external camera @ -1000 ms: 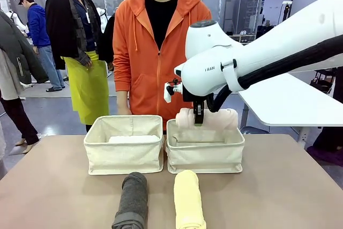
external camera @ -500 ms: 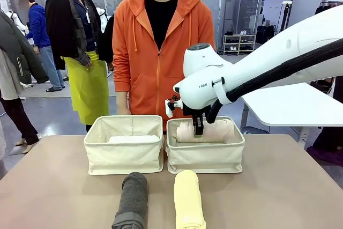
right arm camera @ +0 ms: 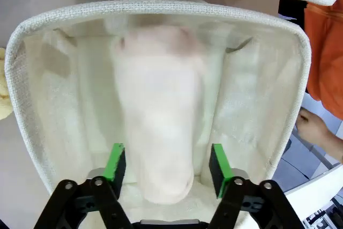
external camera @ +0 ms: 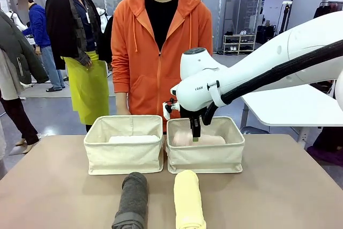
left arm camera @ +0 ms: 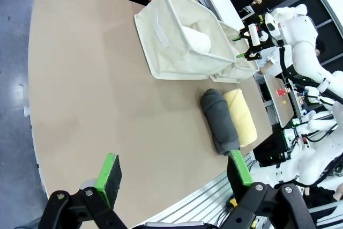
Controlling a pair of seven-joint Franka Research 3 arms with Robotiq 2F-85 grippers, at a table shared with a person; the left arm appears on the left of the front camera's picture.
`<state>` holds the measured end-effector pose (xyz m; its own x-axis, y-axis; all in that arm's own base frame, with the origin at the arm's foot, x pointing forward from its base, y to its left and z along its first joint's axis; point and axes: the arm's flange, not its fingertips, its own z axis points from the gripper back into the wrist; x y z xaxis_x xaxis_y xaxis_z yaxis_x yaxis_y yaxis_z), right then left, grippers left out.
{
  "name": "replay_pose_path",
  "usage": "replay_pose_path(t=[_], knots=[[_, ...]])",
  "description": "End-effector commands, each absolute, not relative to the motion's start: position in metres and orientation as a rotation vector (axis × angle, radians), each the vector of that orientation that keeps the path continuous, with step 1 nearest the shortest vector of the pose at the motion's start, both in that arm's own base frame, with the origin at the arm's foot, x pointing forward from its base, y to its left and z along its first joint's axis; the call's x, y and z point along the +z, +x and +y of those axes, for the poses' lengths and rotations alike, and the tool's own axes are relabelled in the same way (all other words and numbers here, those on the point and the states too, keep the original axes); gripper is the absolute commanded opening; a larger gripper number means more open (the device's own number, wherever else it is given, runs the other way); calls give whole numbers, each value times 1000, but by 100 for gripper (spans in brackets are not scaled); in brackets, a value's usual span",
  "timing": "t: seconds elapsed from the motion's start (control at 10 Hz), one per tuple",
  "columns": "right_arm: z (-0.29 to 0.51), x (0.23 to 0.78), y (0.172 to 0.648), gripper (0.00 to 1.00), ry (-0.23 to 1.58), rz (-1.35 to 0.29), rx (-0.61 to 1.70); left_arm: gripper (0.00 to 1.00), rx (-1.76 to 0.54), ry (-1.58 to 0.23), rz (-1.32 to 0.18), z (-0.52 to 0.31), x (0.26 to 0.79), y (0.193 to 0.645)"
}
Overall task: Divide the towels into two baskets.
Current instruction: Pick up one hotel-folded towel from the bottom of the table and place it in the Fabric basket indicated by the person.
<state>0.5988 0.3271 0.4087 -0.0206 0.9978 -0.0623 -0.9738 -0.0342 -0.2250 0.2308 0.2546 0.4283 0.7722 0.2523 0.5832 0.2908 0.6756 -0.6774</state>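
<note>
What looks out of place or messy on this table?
Nothing stands out. The white terry towel roll lies in the left cream canvas basket, the pale pink roll in the right basket below the open right claw; the dark grey roll and pale yellow roll lie side by side on the table.

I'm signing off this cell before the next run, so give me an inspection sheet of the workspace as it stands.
Surface: beige table, no spills seen.
Job's things: white towel in left basket; pink towel in right basket; grey towel and yellow towel side by side on the table nearer the robot.
Clutter: nothing seen.
Grippers: left gripper open, empty, above the table; right gripper open in the right basket, fingers either side of the pink towel.
Cables: black hose along the right arm, off the table.
Surroundings: person in orange hoodie at the far edge; other people behind.
</note>
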Motion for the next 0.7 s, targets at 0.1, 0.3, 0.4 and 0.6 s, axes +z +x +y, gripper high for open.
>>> replay_pose_path(t=[0.1, 0.3, 0.4, 0.6], knots=[[327, 409, 599, 92, -227, -133, 1590, 100, -34, -861, -727, 255, 430, 228], [327, 409, 599, 92, -227, -133, 1590, 100, -34, -861, -727, 255, 430, 228], [327, 409, 599, 92, -227, -133, 1590, 100, -34, -861, -727, 255, 430, 228], [327, 409, 599, 92, -227, -133, 1590, 100, -34, -861, -727, 255, 430, 228]])
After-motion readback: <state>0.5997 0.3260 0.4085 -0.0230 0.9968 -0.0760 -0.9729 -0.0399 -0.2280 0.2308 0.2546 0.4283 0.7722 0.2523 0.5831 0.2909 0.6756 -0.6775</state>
